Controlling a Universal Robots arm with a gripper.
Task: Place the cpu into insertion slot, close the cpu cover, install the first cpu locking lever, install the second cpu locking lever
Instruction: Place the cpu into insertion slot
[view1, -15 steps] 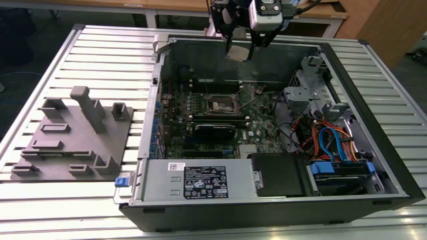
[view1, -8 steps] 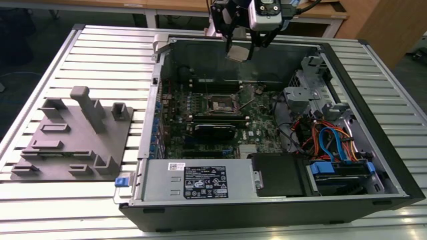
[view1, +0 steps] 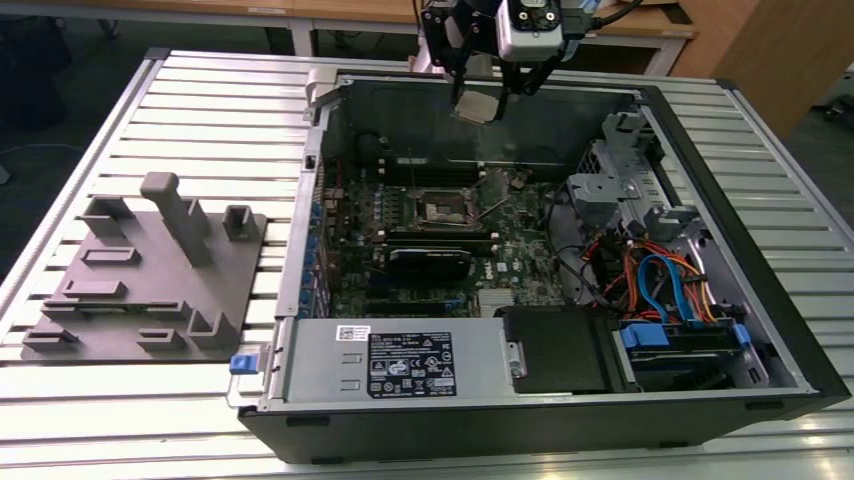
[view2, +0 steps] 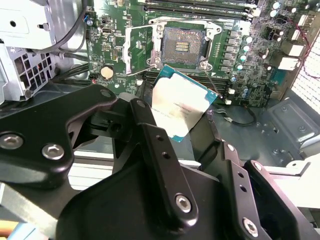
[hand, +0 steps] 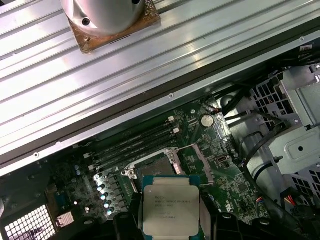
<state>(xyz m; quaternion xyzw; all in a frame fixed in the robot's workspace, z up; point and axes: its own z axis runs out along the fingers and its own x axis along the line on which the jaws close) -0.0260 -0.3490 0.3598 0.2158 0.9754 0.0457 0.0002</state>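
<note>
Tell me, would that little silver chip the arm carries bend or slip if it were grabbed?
Probably stiff: the cpu is a flat metal-topped square held by its edges in the end effector without sagging. Likely slippery: its top looks smooth and shiny. Probably light, being so thin.

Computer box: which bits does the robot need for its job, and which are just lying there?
For the job: gripper, holding the cpu; slot; open cover.
Just lying about: grey tray, cables, memory slots, round battery.
</note>
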